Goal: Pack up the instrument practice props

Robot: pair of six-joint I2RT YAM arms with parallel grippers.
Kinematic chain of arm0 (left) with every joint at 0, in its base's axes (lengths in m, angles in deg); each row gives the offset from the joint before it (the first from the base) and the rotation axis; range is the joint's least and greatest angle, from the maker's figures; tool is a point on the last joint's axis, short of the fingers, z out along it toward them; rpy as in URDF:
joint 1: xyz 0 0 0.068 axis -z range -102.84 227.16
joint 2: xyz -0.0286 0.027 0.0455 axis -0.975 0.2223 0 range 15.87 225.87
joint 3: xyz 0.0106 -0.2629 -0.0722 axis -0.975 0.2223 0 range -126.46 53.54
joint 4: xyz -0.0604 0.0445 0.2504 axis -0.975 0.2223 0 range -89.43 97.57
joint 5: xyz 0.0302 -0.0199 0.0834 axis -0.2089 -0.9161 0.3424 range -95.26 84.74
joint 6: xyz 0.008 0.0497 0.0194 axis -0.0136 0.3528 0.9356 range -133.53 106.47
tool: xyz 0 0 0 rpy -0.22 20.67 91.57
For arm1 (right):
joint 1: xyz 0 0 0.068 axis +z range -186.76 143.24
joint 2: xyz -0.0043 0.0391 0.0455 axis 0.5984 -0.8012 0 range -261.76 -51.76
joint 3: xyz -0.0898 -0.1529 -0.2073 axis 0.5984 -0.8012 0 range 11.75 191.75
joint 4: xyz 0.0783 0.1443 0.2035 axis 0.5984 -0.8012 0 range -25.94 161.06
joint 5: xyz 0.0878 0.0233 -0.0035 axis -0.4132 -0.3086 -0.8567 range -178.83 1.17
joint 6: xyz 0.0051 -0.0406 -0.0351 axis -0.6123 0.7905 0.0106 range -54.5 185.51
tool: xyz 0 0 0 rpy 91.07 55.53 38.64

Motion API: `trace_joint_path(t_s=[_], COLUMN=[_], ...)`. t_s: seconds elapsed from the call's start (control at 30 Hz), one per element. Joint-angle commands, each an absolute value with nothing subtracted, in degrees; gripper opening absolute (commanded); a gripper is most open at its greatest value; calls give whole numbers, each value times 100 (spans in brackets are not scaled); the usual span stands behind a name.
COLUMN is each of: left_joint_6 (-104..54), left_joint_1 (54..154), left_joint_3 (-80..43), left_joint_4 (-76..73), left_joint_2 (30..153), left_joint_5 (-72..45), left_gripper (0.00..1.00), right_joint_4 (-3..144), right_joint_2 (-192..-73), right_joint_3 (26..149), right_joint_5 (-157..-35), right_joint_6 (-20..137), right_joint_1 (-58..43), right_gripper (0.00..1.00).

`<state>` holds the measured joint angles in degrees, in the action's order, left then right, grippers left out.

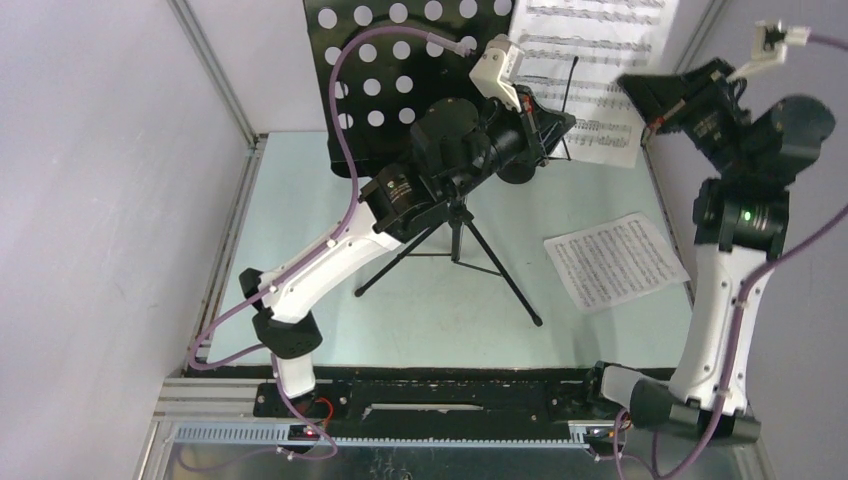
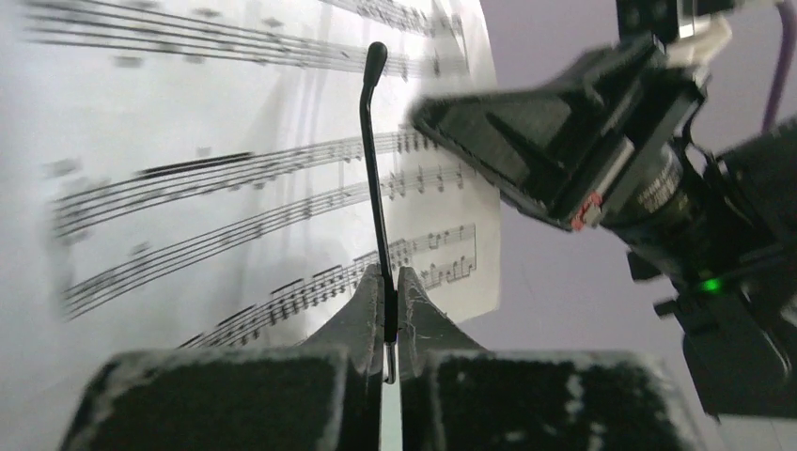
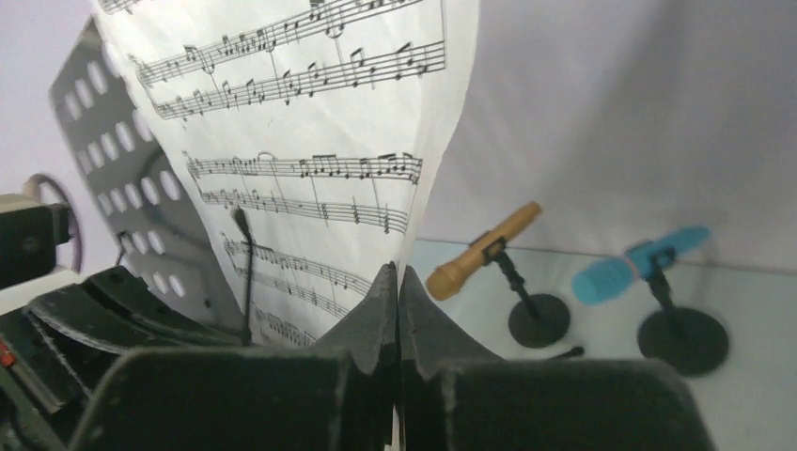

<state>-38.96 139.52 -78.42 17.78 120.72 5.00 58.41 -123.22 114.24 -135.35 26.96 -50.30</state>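
The black music rack (image 1: 400, 70) stands on its tripod at the back of the table, perforated desk facing me. A white sheet-music page (image 1: 590, 60) leans on the desk. My left gripper (image 2: 390, 277) is shut on the rack's thin black wire page-retainer (image 2: 376, 169), which crosses the page (image 2: 235, 188). At the page's lower right edge (image 3: 320, 141), my right gripper (image 3: 395, 277) is shut on the paper. In the top view the left gripper (image 1: 548, 125) and right gripper (image 1: 640, 95) flank that page. A tan microphone (image 3: 484, 251) and a light-blue microphone (image 3: 642, 263) sit in black round-based clip holders (image 3: 539, 319).
A second sheet-music page (image 1: 615, 262) lies flat on the table at the right, near the right arm. The tripod legs (image 1: 500, 275) spread across the table's middle. Grey walls close in the left, back and right sides.
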Motion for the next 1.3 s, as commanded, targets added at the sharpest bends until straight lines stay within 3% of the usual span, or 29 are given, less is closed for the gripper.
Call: trace_joint_path(t_s=[0.0, 0.17, 0.43, 0.63, 0.97, 1.27], left_joint_6=[-3629, -3450, -3183, -3020, -2673, -2695], left_joint_1=[13991, 13991, 13991, 13993, 13994, 14010], left_joint_3=[-7685, -7587, -7339, -7162, -6819, -5601], left_joint_4=[1516, 1639, 1810, 1939, 2526, 2497], left_joint_2=[11632, 11486, 11202, 11039, 10300, 8997], left_joint_5=[481, 510, 679, 702, 839, 801], left_gripper=[0, 0, 7, 34, 67, 73], right_joint_4=[6289, 5812, 4531, 4245, 5410, 6907], right_joint_2=[-11152, -9893, -9183, -8993, -9197, -10830], right_joint_3=[10228, 9061, 8212, 7291, 5440, 4521], right_joint_5=[-11980, -10448, -9336, -8773, -8681, -9000], right_joint_6=[2367, 2070, 2264, 2175, 1772, 1367], right_joint_1=[-5414, -5956, -6427, -6602, -6851, -6870], right_gripper=[0, 0, 0, 0, 0, 0])
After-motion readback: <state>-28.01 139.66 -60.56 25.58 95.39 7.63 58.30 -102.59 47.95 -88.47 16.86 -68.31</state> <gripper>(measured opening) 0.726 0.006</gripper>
